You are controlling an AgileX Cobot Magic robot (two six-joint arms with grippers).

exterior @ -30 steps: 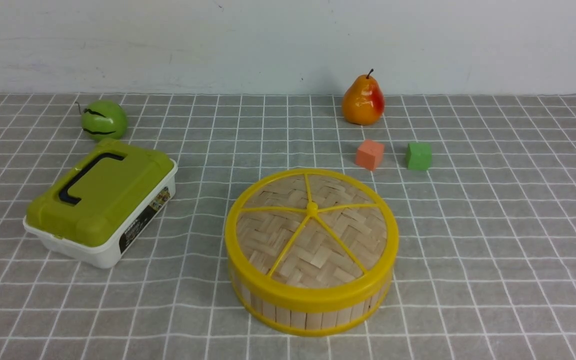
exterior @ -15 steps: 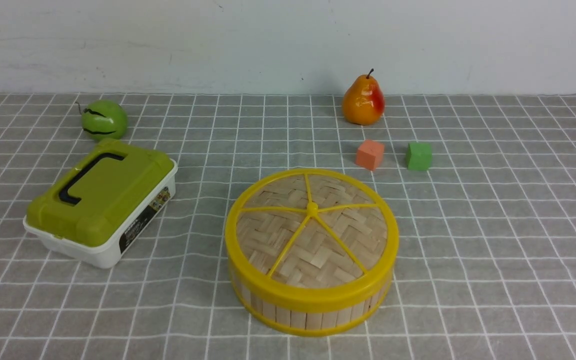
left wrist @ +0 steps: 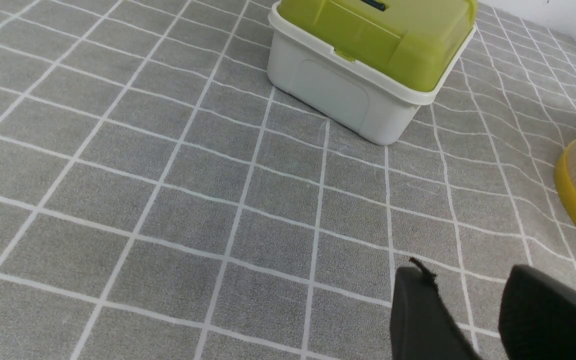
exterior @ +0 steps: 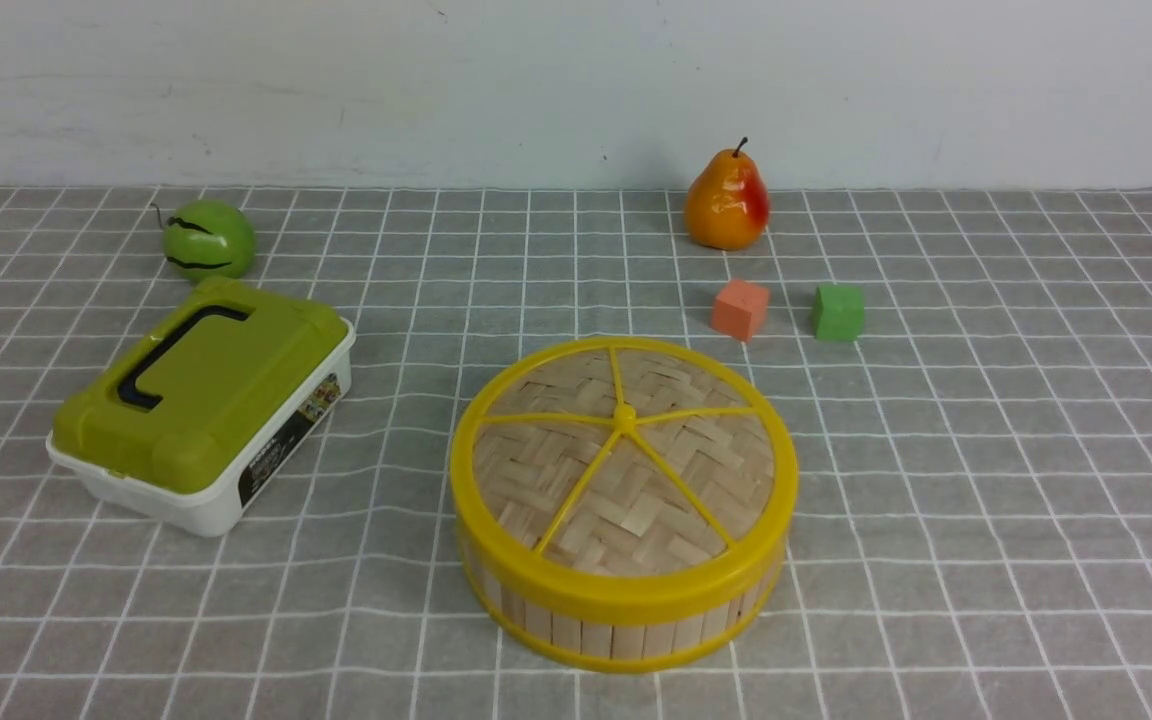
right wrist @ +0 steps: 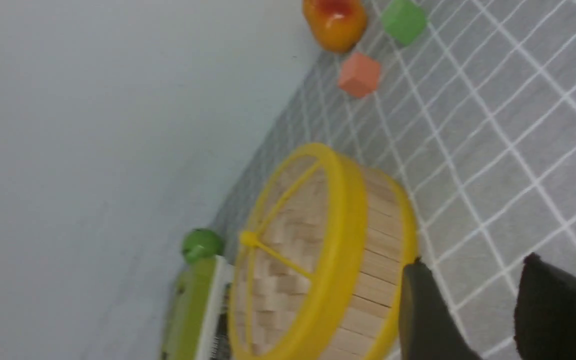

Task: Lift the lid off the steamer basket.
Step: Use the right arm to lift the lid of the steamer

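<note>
Surface (exterior: 986,500) is grey cloth with a white grid. Nearest me, at centre, is the steamer basket (exterior: 626,628). The lid (exterior: 626,480) is seated flat on it, knob up and top bare.

To its left and a bit farther off is a white box with olive-green lid (exterior: 201,400), well apart from the basket. Farther, right of centre, an orange cube (exterior: 739,309) and a green cube (exterior: 838,312) sit side by side, not touching. By the wall there's a pear (exterior: 726,203) behind the cubes and a green round fruit (exterior: 208,240) behind the box.

My left fingers (left wrist: 418,310) are low over bare cloth, parted, with nothing between them. The box is ahead of them and the basket wall is off to my right, well apart.

My right fingers (right wrist: 423,310) are parted and empty, with the wrist rolled onto its side. One tip lines up with the basket's bottom rim, but I can't tell whether it touches. The lid is to their left, outside the gap.
</note>
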